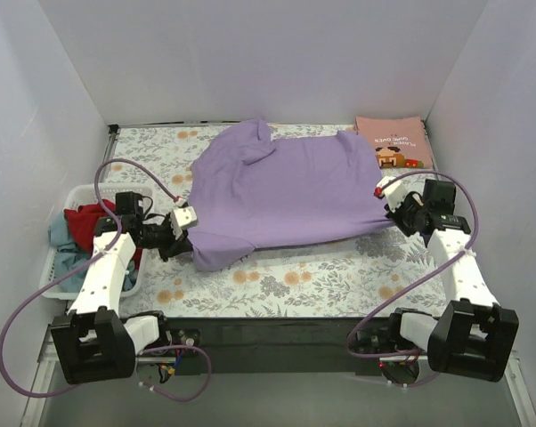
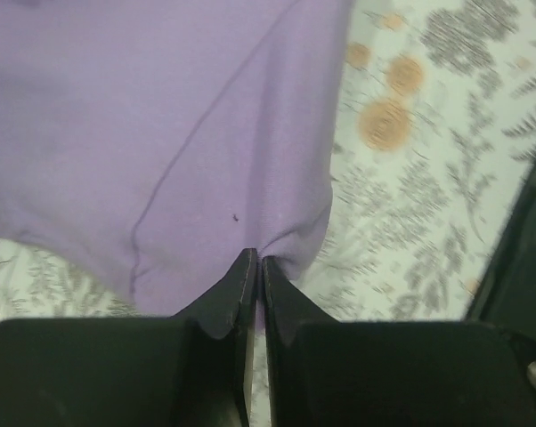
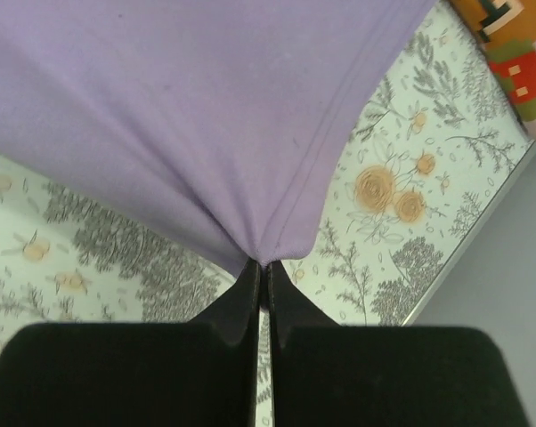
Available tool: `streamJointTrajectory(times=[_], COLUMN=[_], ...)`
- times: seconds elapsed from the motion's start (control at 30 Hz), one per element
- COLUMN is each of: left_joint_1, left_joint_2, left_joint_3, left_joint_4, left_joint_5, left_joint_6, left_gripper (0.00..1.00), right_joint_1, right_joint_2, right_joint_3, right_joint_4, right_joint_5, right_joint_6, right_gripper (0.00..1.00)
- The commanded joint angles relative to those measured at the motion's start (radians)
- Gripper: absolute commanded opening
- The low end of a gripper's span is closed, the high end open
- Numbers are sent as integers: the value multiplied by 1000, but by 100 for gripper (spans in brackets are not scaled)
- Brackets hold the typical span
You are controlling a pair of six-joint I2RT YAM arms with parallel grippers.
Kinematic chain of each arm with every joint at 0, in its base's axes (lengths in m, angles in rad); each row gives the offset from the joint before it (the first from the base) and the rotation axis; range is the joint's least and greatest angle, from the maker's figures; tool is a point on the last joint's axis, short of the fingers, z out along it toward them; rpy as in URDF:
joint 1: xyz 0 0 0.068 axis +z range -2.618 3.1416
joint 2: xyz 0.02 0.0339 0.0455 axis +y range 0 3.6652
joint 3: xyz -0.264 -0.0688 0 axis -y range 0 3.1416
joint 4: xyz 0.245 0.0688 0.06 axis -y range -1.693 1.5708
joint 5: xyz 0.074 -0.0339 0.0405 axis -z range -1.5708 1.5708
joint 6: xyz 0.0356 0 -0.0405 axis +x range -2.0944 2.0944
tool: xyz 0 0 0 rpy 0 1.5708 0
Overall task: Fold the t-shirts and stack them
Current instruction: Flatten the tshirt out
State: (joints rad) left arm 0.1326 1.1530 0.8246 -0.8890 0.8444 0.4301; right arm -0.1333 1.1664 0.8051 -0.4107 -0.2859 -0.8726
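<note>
— If six o'clock is the near edge, what's on the floral cloth (image 1: 277,285)?
— A lavender t-shirt (image 1: 286,191), spread across the centre; a basket (image 1: 47,276) of tees (image 1: 88,221) at nine o'clock; a folded salmon-pink tee (image 1: 391,140) at one.
— Is it held?
— Left gripper (image 2: 255,267) clamps its eight o'clock corner, right gripper (image 3: 261,271) its three o'clock corner.

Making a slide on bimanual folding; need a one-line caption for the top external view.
Left claw and right claw pinch opposite edges of the lavender t-shirt, spread over the floral tablecloth.
</note>
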Motion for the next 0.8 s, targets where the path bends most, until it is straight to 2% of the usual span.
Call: streamJointTrajectory(times=[0.0, 0.03, 0.1, 0.13, 0.2, 0.23, 0.27, 0.37, 0.4, 0.47, 0.5, 0.53, 0.6, 0.63, 0.7, 0.73, 0.77], left_joint_1=[-39, -59, -74, -77, -77, -73, -71, -68, -70, -82, -106, -208, -324, -450, -571, -681, -736], left_joint_2=[-50, -47, -23, -4, 28, 31, 33, 13, 2, -39, -56, -77, -130, -142, -142, -135, -118], left_joint_3=[-11, -24, -71, -80, -90, -85, -72, -7, 5, 36, 31, 12, -22, -57, -76, -81, -85], left_joint_4=[-378, -370, -273, -192, -83, 50, 94, 176, 161, 24, -7, -34, 4, 31, 108, 128, 149], left_joint_5=[-47, -47, -79, -91, -154, -186, -208, -196, -132, -53, -53, -77, -160, -191, -240, -284, -315], left_joint_6=[275, 266, 101, 69, -87, -176, -265, -349, -300, -185, -150, -122, -137, -201, -278, -345, -385], left_gripper=[0, 2, 15, 35, 48, 51, 51, 50, 49, 46, 45, 42, 39, 38, 39, 41, 42], right_joint_1=[-8, -6, 4, 4, 4, 4, 4, 4, 4, 4, 6, 6, 12, 17, 29, 32, 35], right_joint_2=[-79, -85, -73, -59, -13, -2, 10, 7, 9, 15, 21, 30, 67, 82, 127, 140, 162], right_joint_3=[-38, -46, -63, -75, -83, -78, -70, -29, -18, 23, 38, 55, 91, 100, 118, 123, 128], right_joint_4=[-128, -154, -165, -172, -172, -174, -184, -206, -217, -235, -266, -279, -306, -310, -321, -323, -326], right_joint_5=[51, 48, 63, 80, 135, 149, 159, 128, 119, 97, 88, 68, 59, 53, 54, 54, 60], right_joint_6=[-152, -161, -174, -172, -174, -164, -149, -105, -89, -78, -74, -62, -42, -22, -3, 1, 15], right_gripper=[1, 1, 3, 20, 41, 57, 59, 60, 60, 56, 54, 49, 45, 40, 38, 37, 37])
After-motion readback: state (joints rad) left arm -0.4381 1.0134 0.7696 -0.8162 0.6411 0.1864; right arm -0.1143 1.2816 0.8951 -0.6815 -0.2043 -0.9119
